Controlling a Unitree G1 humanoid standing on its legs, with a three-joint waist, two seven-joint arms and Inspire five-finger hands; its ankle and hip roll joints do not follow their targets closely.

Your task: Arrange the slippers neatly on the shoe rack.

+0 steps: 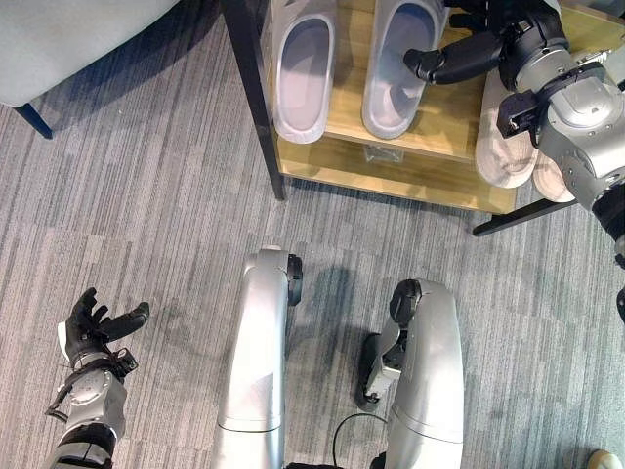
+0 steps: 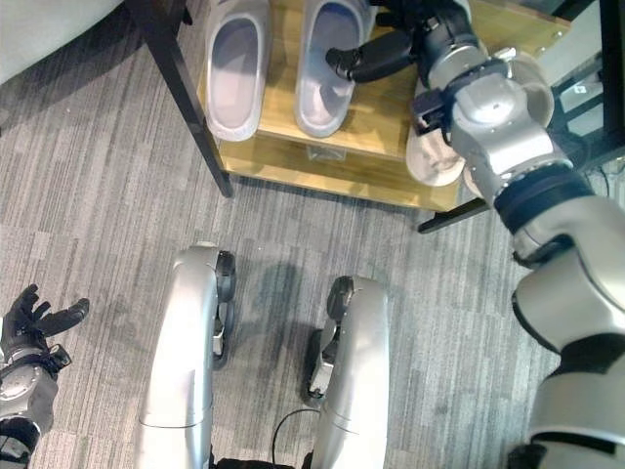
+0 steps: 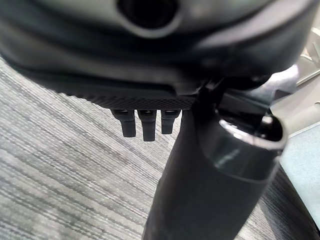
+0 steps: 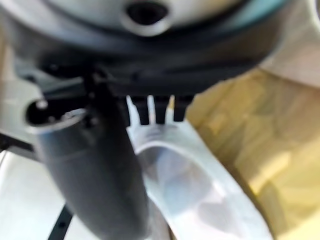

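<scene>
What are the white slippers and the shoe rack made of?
The white slippers look like soft moulded foam or rubber: smooth, matte, thick rounded edges, all one piece. The shoe rack looks like light wood boards, with visible grain and a pale yellow-brown tone, held by dark legs that look like painted metal, though that is hard to tell.

Two pale lilac slippers (image 1: 303,68) (image 1: 398,63) lay side by side on my wooden shoe rack (image 1: 439,117), openings up, toward twelve o'clock.
</scene>
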